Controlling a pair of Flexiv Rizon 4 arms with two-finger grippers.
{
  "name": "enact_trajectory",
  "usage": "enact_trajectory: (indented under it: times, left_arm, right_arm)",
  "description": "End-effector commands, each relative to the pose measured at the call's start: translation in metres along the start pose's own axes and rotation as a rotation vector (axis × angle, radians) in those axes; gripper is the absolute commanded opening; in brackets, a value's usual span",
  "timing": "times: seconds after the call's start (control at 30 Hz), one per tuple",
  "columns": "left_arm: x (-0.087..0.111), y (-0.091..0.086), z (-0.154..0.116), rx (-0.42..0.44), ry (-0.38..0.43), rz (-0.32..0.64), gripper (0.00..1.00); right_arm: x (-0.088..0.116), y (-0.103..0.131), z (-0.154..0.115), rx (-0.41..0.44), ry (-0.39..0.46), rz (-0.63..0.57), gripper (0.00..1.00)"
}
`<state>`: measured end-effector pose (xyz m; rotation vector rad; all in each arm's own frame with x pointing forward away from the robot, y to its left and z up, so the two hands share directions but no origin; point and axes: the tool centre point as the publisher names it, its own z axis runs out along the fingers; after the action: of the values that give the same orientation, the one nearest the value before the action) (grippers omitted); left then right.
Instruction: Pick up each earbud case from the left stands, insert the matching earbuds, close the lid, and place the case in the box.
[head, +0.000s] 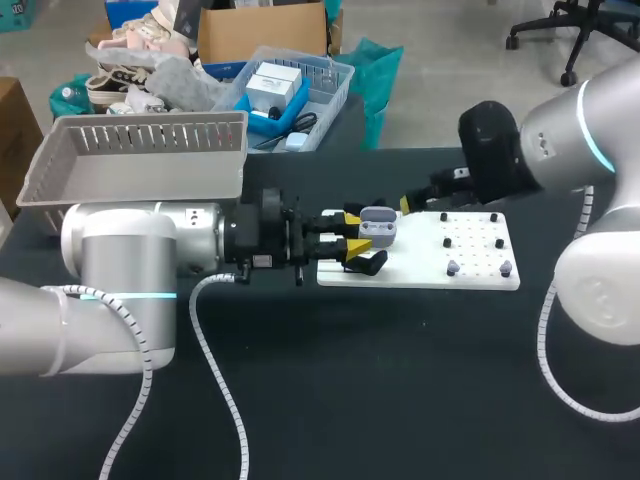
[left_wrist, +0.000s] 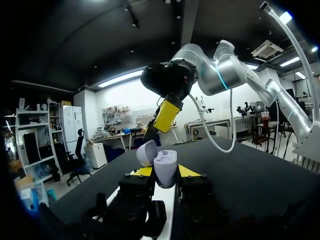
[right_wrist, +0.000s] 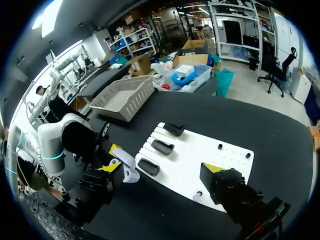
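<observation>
Head view: the grey box waits at the table's far left corner for finished cases. Mid-table lies the white board. Over its left edge the left gripper pinches the open-lidded earbud case, presenting it for loading. The right gripper hovers just behind, and its jaws are spread wide. What look like two earbuds sit by the board's near edge.

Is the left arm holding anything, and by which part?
Yes. The left gripper holds a small, pale lilac-grey plastic earbud case, standing open, pinched between the yellow tips by the two sides of its base.
</observation>
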<state>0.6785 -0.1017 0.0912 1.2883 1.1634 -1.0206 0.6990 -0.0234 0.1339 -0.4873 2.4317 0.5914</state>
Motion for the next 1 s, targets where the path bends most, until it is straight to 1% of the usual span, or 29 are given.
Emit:
enact_trajectory:
  times: [0.03, 0.13, 0.23, 0.3, 0.53, 0.73, 0.87, 0.9, 1.0]
  left_arm:
    - [0.001, 0.000, 0.000, 0.000, -0.002, 0.001, 0.00]
    - [0.001, 0.000, 0.000, 0.000, -0.002, 0.001, 0.00]
    - [0.001, 0.000, 0.000, 0.000, -0.002, 0.001, 0.00]
    - [0.001, 0.000, 0.000, 0.000, -0.002, 0.001, 0.00]
    - [0.001, 0.000, 0.000, 0.000, -0.002, 0.001, 0.00]
    - [0.001, 0.000, 0.000, 0.000, -0.002, 0.001, 0.00]
    - [0.001, 0.000, 0.000, 0.000, -0.002, 0.001, 0.00]
    - [0.001, 0.000, 0.000, 0.000, -0.002, 0.001, 0.00]
    - [0.001, 0.000, 0.000, 0.000, -0.002, 0.001, 0.00]
  right_arm:
    - [0.012, -0.018, -0.020, 0.198, -0.040, 0.011, 1.00]
    - [0.019, -0.036, -0.022, 0.291, -0.026, 0.016, 1.00]
    - [0.027, -0.051, -0.022, 0.335, -0.001, 0.036, 1.00]
    - [0.034, -0.061, -0.021, 0.383, 0.014, 0.033, 1.00]
    - [0.054, -0.089, -0.010, 0.469, 0.084, 0.041, 1.00]
    - [0.067, -0.104, -0.006, 0.539, 0.129, 0.010, 1.00]
    - [0.073, -0.108, -0.005, 0.567, 0.151, -0.009, 1.00]
    - [0.075, -0.109, -0.005, 0.573, 0.155, -0.012, 0.99]
    - [0.081, -0.109, -0.006, 0.581, 0.166, -0.019, 0.93]
